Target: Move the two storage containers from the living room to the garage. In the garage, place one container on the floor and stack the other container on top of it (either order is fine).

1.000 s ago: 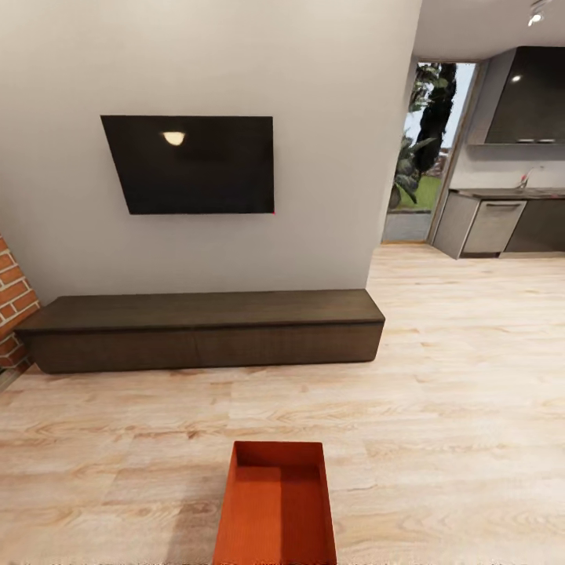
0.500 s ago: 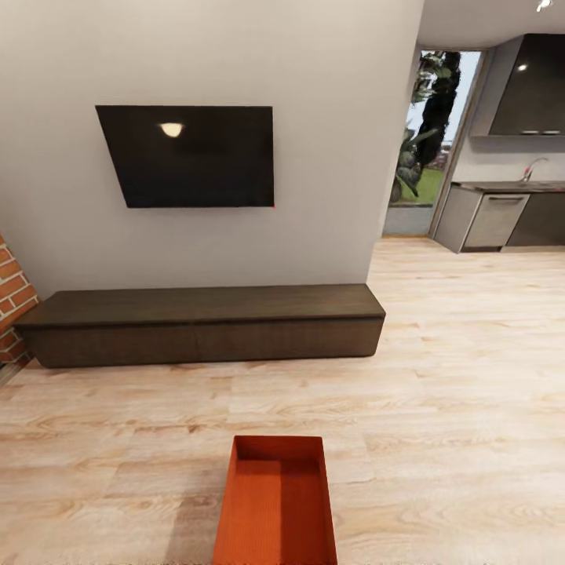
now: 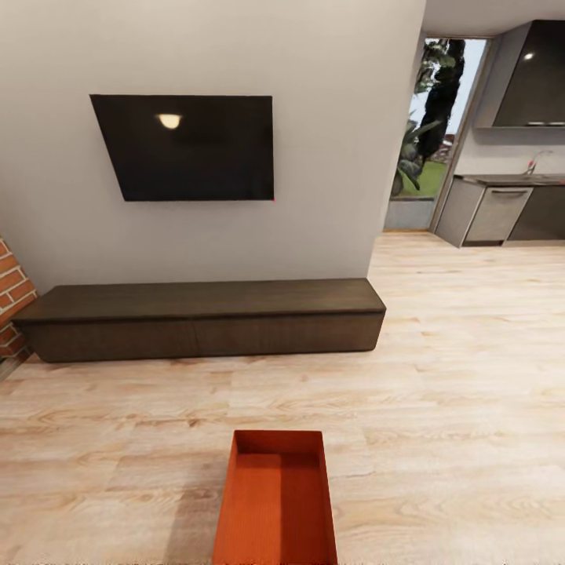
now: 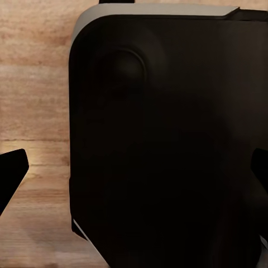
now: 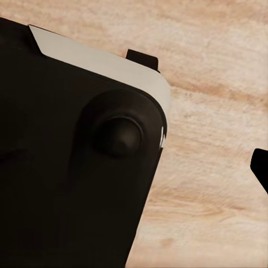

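Head view shows the living room, with its big pale wall (image 3: 314, 157) and light wood floor (image 3: 439, 392) going on into a kitchen at the far right. A black TV (image 3: 188, 147) hangs on the wall. Under it sits a long, low dark console (image 3: 204, 318). A bit of red brick fireplace (image 3: 9, 302) peeks in at the left edge. One orange-red storage container (image 3: 276, 502) sits on the wood floor right in front of the robot, near the bottom of the picture, with its open side up and nothing in it.

I think the job has hardly begun. This bin has not reached the garage, and both bins must get there and be stacked.

Nothing stands between the robot and the bin. The console is well behind it.

Both wrist views show a dark robot part over wood floor, with dark tips at the edges. I cannot tell if the jaws of either gripper are apart or together.
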Motion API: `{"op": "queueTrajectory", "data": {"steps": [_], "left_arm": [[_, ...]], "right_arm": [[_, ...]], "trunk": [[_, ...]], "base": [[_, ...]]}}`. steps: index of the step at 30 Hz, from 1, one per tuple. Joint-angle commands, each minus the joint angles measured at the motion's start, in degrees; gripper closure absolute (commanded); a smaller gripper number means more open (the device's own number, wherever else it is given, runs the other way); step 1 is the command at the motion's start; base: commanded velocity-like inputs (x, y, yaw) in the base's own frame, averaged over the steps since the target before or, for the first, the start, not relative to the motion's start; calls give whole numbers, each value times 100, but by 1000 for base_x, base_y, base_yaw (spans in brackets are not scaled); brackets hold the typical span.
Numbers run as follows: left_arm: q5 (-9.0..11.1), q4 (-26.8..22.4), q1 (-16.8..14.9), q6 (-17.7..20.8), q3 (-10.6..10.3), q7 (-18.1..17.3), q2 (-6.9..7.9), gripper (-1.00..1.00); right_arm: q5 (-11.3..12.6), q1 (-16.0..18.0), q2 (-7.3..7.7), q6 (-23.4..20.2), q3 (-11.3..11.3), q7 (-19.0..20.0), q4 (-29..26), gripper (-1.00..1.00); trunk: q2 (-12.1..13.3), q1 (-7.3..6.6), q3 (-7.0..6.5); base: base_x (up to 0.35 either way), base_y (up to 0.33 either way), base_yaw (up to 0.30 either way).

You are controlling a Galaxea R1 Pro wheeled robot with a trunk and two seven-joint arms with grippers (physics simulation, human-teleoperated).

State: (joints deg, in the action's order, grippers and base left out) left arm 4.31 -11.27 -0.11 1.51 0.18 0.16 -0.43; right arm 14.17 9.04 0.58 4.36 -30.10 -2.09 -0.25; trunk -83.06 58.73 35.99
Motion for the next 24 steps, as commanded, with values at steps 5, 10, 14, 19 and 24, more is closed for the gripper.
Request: {"op": "queueTrajectory", "data": {"steps": [5,10,14,19,24], "left_arm": [[52,3,0,19,0,2,-1,-100],[52,79,1,16,13,2,-1,-100],[54,124,0,19,34,6,-3,-100],[67,133,-1,26,51,9,5,-100],[70,133,0,25,46,3,1,-100]], "right_arm": [[51,1,-3,12,-49,-11,-1,-100],[50,1,-5,12,-49,-11,-1,-100],[56,1,-5,12,-49,-11,-1,-100],[59,1,-5,12,-49,-11,-1,-100],[96,1,-14,12,-49,-11,-1,-100]], "trunk": [[-2,-1,51],[-2,-1,97],[-2,-1,134],[-2,-1,180],[-2,-1,207]], "base": [[0,0,0],[0,0,0],[0,0,0],[0,0,0],[0,0,0]]}}
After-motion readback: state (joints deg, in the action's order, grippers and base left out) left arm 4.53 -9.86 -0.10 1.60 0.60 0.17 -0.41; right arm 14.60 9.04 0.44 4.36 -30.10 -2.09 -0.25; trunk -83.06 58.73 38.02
